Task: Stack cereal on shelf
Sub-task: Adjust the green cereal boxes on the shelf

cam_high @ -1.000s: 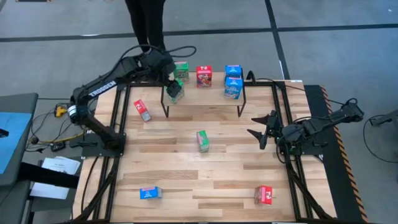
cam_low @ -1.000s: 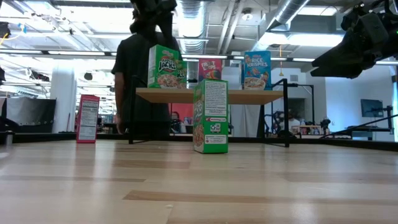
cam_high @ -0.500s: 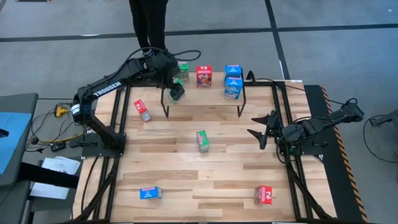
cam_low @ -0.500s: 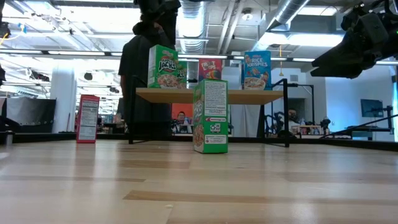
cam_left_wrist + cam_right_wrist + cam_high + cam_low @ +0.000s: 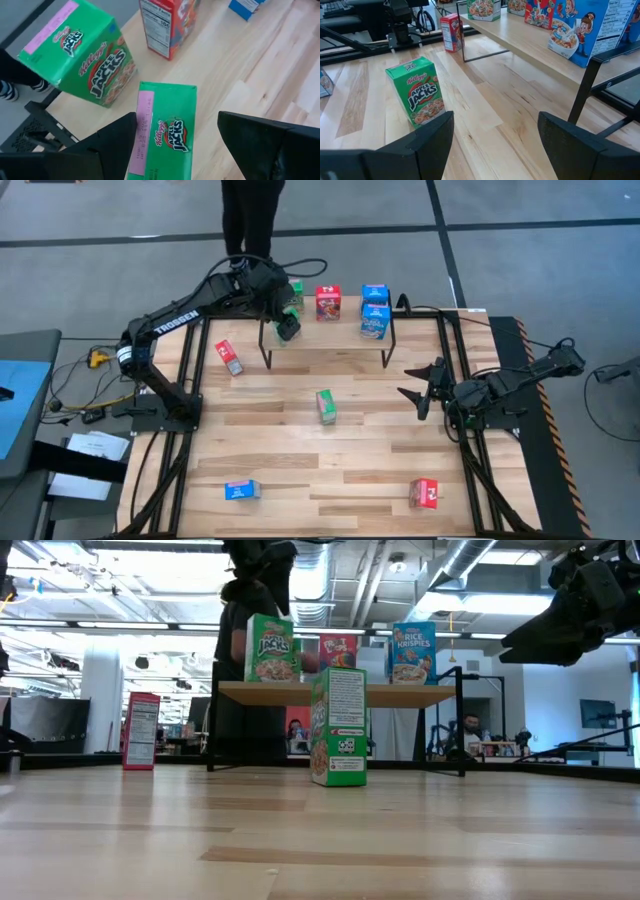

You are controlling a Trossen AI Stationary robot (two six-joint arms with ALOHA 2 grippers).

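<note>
The left gripper (image 5: 288, 328) has its fingers open around a green cereal box (image 5: 162, 132), which stands on the shelf (image 5: 340, 335) at its left end, just in front of a second green box (image 5: 80, 52) that stands on the board. To leave it standing well, I would draw the open gripper away without knocking it. The boxes are light printed cardboard with crisp corners, easily tipped; the shelf is smooth pale wood on thin black legs. The right gripper (image 5: 418, 392) waits off the shelf's right end, fingers parted and empty. More boxes stand on the slatted tabletop (image 5: 300, 450) before the shelf.
</note>
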